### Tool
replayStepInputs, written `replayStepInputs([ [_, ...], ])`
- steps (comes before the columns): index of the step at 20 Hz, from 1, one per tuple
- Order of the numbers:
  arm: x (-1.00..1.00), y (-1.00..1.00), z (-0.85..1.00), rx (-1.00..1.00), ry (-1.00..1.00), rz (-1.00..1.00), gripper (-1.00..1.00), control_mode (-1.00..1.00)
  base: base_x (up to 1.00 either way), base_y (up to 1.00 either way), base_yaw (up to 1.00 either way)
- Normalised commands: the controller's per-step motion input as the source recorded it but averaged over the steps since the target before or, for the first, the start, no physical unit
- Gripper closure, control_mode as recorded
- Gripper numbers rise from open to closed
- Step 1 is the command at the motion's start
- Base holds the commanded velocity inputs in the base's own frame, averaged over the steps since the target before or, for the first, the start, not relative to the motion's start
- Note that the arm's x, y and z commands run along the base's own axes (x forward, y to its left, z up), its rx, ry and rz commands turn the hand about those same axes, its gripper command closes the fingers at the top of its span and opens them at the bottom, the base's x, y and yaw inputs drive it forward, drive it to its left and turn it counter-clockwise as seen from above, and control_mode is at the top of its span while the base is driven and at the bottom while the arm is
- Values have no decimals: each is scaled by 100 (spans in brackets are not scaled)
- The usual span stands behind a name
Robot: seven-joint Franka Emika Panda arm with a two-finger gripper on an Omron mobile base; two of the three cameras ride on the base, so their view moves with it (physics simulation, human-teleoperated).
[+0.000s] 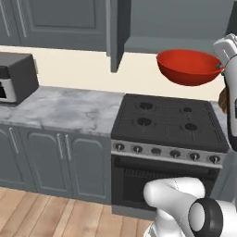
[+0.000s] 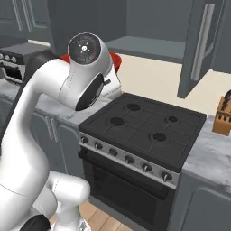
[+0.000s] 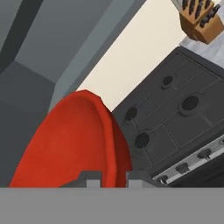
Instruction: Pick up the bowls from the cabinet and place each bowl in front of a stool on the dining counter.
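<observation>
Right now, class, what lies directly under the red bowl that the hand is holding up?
The red bowl, gripped at its rim by the hand, hangs over the floor in front of the black stove. The hand view's bowl hides some of the stovetop.

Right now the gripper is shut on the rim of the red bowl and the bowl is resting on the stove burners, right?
Not quite. The gripper is shut on the rim of the red bowl, but the bowl is not resting on the stove. The left base view shows it held in the air, out in front of the stove.
</observation>
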Motion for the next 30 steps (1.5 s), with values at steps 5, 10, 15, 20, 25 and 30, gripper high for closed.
replayStepInputs([
  [5,0,0,0,0,0,0,100,100,-72,13,38],
  [10,0,0,0,0,0,0,100,100,-87,0,45],
  [15,0,0,0,0,0,0,100,100,-98,-2,51],
  [20,0,0,0,0,0,0,100,100,-96,-17,52],
  [25,0,0,0,0,0,0,100,100,-99,-21,52],
  [30,0,0,0,0,0,0,100,100,-100,-11,48],
])
